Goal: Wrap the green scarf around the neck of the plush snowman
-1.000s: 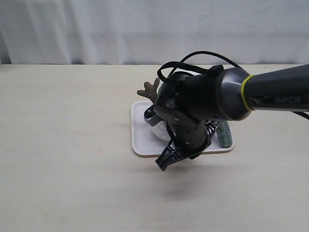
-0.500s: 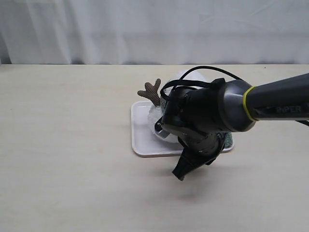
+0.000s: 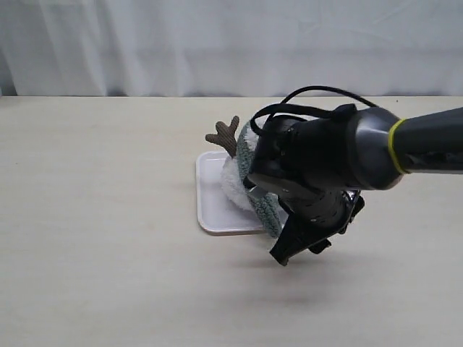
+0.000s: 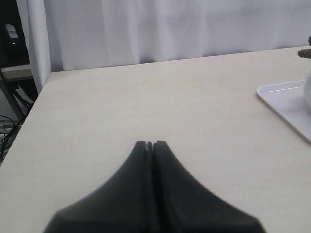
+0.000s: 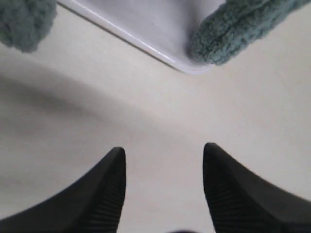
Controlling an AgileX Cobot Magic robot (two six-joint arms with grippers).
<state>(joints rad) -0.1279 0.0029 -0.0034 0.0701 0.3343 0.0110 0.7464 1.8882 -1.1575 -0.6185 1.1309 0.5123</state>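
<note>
In mid-frame on the table (image 3: 94, 275), the white tray (image 3: 208, 217) carries the plush snowman (image 3: 233, 189). The green scarf (image 3: 266, 211) loops its neck, ends hanging by the tray's corner. My right gripper (image 5: 163, 150) is about half open and empty; my left gripper (image 4: 149, 144) is pressed closed, idle. I judge the wrap nearly done, so next I'd lift clear without snagging.

The table (image 3: 108, 217) is a broad, pale beige top with a faint wood grain. A shallow white rectangular tray (image 3: 210, 199) with rounded corners lies flat on it, near the middle and well in from the edges. One end of the green scarf (image 5: 233, 31) lies over a corner of the tray, at its rim; whether it touches the table cannot be told.
</note>
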